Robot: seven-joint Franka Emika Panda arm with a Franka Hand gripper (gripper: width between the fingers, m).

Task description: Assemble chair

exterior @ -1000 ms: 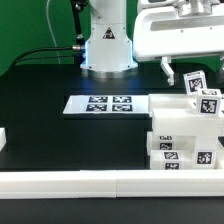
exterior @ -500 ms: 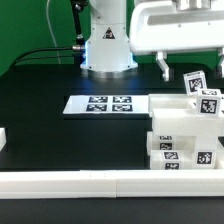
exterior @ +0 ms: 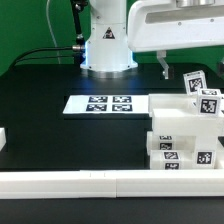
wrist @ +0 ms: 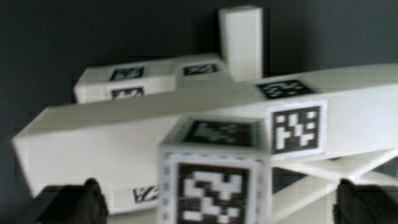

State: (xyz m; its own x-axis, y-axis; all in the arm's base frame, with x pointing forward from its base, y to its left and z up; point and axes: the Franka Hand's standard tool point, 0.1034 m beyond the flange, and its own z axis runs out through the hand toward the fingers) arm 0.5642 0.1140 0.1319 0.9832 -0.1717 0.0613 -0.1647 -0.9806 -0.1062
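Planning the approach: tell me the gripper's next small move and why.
Probably descend toward the chair. The gripper hangs above the stacked parts without touching them, and the wrist view shows the tagged blocks beyond its fingertips, one showing between them.

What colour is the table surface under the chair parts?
Black; the table shows best in the exterior view.

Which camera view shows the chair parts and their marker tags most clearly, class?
The wrist view: the chair parts fill the picture and several square tags read large. The exterior view shows them small, stacked at that view's right edge and partly cut off, behind the white rail.
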